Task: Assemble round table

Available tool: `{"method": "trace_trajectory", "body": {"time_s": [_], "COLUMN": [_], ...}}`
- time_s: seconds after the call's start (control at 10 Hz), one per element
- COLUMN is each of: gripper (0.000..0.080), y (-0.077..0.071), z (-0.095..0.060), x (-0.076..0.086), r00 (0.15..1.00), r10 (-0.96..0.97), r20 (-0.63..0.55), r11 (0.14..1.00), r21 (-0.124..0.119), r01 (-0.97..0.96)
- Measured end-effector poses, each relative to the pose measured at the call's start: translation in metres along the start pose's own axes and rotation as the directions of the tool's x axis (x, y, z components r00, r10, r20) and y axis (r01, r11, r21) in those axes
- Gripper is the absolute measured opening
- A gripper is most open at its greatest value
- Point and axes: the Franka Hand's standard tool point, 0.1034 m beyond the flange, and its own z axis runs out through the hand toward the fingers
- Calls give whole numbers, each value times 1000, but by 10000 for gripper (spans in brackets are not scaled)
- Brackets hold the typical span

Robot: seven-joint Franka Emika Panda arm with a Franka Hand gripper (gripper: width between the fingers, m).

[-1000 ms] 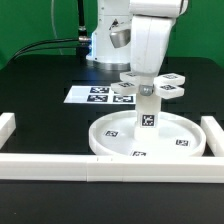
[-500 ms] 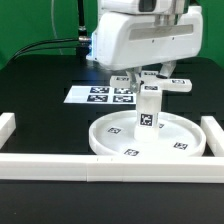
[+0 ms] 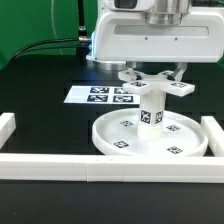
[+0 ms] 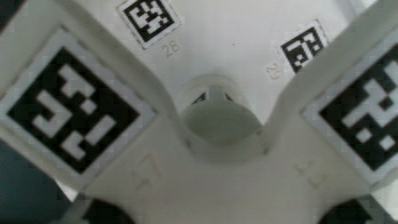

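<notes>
Here the large rimmed disc [image 3: 150, 135], smooth white plastic, lies flat on the black table [image 3: 40, 85]. The short cylinder leg [image 3: 151, 112] stands upright at its centre, the cross-shaped foot [image 3: 157, 82] on top. The gripper [image 3: 155, 68] sits at the foot; its grasp cannot be told.

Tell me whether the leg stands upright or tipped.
Upright: the leg rises straight from the disc, with the cross-shaped foot level on top.

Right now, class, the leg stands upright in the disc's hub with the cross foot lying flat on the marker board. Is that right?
Not quite. The exterior view shows the cross foot on top of the upright leg, not on the marker board. The leg does stand at the disc's centre.
</notes>
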Motion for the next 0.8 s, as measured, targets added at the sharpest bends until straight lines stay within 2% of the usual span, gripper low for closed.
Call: {"method": "trace_trajectory", "body": {"time_s": [0.3, 0.4, 0.6, 0.8], "gripper": [449, 449, 449, 449], "y": [0, 1, 5, 5], "z": [0, 1, 2, 2], "x": [0, -1, -2, 0], "r00": [981, 961, 826, 693], "r10": [196, 277, 563, 720], "r20": [3, 6, 26, 41], "r11": [981, 961, 823, 688], "r21": [10, 20, 71, 93], "r01": [-196, -277, -564, -720]}}
